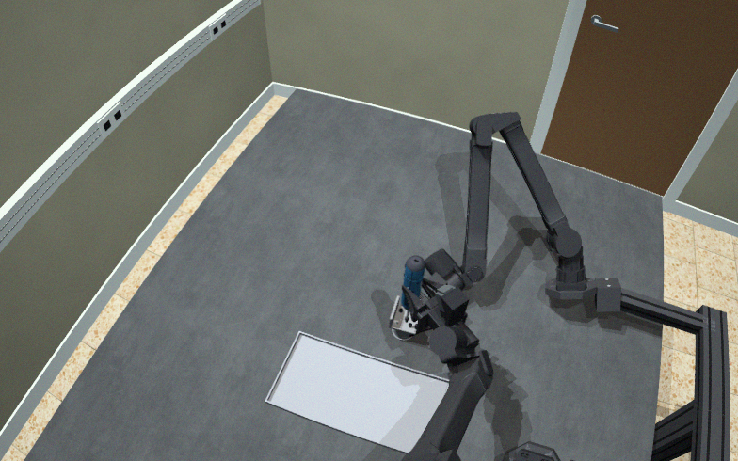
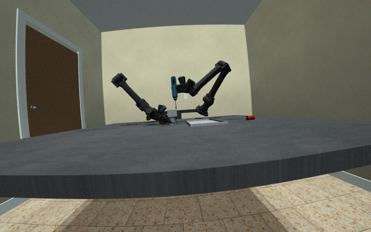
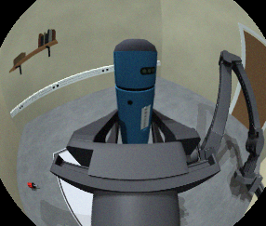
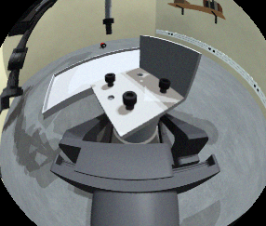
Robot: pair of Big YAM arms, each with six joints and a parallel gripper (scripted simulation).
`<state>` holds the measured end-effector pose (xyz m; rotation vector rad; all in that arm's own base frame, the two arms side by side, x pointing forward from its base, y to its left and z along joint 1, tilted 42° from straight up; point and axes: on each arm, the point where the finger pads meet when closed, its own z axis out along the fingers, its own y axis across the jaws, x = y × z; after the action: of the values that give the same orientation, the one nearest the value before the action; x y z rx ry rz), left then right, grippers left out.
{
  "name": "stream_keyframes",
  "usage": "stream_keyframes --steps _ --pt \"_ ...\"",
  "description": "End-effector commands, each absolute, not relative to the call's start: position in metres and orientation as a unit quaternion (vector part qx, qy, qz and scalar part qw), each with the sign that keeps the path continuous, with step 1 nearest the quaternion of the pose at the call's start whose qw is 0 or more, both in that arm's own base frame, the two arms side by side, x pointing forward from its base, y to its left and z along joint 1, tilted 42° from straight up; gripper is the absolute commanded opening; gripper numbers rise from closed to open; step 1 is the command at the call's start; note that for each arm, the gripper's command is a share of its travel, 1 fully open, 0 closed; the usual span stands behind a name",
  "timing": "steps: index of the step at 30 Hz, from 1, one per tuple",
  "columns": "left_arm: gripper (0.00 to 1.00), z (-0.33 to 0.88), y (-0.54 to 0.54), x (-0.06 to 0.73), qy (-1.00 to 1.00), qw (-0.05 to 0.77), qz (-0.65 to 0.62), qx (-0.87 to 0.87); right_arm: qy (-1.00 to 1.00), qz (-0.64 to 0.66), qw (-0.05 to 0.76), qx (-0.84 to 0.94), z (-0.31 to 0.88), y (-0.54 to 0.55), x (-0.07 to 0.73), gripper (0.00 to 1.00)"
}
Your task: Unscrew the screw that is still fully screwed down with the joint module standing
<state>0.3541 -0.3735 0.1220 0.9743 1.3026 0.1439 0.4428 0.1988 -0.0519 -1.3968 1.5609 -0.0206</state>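
My left gripper (image 3: 133, 134) (image 1: 428, 288) (image 2: 179, 85) is shut on the electric screwdriver (image 3: 133, 92) (image 1: 413, 277) (image 2: 173, 85) and holds it upright. Its bit (image 4: 108, 17) hangs in the air above the joint module (image 2: 172, 117). My right gripper (image 4: 137, 140) (image 1: 425, 322) is shut on the module's body and keeps it standing on the table. The L-shaped bracket (image 4: 146, 113) lies on top of the module. Three black screws (image 4: 129, 99) (image 4: 109, 79) (image 4: 165, 85) stand raised out of it. A small flush spot (image 4: 141, 73) sits near the bracket's upright wall.
A white rectangular tray (image 1: 337, 383) (image 2: 205, 122) (image 4: 73, 85) lies flat right beside the module. A red-handled hand screwdriver (image 2: 250, 117) (image 3: 31, 185) (image 4: 102, 45) lies on the table beyond the tray. The two arms cross close together over the module.
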Motion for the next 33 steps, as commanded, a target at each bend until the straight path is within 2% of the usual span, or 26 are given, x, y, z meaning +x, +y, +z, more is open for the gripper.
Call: stream_keyframes --steps 1,33 --pt "0.42 0.156 -0.393 0.344 0.557 0.718 0.035 0.415 0.642 -0.009 0.506 -0.576 -0.047 0.202 0.445 0.59" --pt "0.42 0.147 -0.371 0.316 0.563 0.711 0.038 0.421 0.642 -0.009 0.506 -0.576 -0.047 0.202 0.445 0.59"
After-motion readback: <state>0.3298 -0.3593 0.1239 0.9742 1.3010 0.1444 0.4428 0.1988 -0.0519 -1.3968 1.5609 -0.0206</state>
